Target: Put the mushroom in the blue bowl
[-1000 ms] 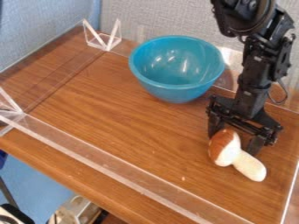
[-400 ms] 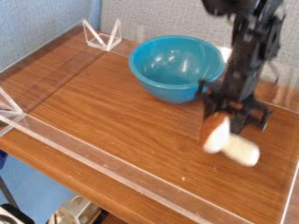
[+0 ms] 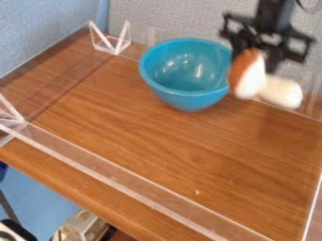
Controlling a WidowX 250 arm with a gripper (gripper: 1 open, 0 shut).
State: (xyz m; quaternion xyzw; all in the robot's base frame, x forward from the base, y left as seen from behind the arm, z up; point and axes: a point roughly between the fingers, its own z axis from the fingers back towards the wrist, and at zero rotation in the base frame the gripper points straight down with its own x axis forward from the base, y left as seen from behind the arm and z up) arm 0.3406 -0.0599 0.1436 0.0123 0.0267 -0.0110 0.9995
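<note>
The mushroom (image 3: 262, 81), orange-brown cap to the left and cream stem sticking out to the right, hangs in the air well above the wooden table. My gripper (image 3: 259, 58) is shut on it from above, its black fingers around the cap end. The blue bowl (image 3: 189, 72), glossy turquoise and with nothing inside, sits on the table at the back, just to the left of the held mushroom. The mushroom is beside the bowl's right rim, not over its middle. The picture is blurred around the gripper.
The wooden table (image 3: 164, 141) has a low clear plastic wall (image 3: 138, 184) along its front and left edges. Clear triangular brackets (image 3: 111, 40) stand at the back left corner. A grey wall lies behind.
The gripper shut on the mushroom lying on the table at the right front, then lifted it up and toward the back, next to the bowl's right rim.
</note>
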